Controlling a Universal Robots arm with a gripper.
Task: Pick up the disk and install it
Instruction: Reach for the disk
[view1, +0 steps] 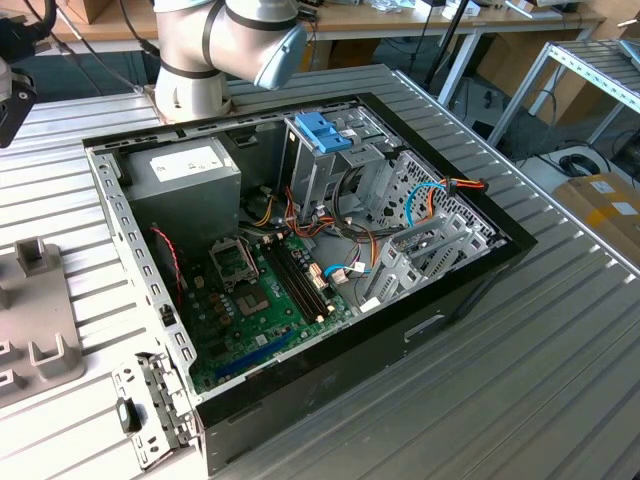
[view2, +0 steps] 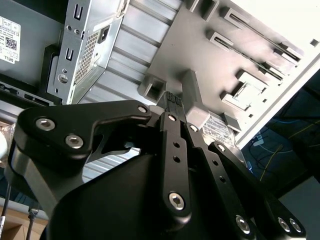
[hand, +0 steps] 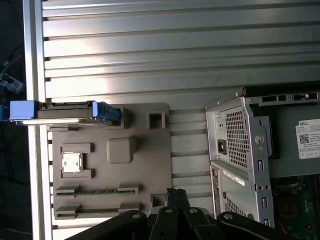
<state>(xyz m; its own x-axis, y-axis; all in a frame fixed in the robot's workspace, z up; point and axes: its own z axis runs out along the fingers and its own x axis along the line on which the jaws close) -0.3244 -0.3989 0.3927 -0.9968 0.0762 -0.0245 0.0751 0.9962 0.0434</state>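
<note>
Seen from my remote desk in the first wrist view, the gripper (hand: 175, 194) hung above the grey holder (hand: 160, 150) on the slatted table (hand: 150, 50), its fingers pressed together with nothing between them. The disk (hand: 65, 112) stood on edge in a slot along one edge of the holder, well apart from the gripper, apparently parked upright so its blue rails could be grasped. The open case (view1: 400, 330) lay beside the holder, its upright cage (view1: 305, 170) exposed, I judged, to receive the drive.

Empty gripper (hand: 176, 194), fingers together, at tray (hand: 160, 165) edge.
Well away at tray's far corner: disk (hand: 65, 111), on edge; case (hand: 237, 145) beside gripper.
</note>
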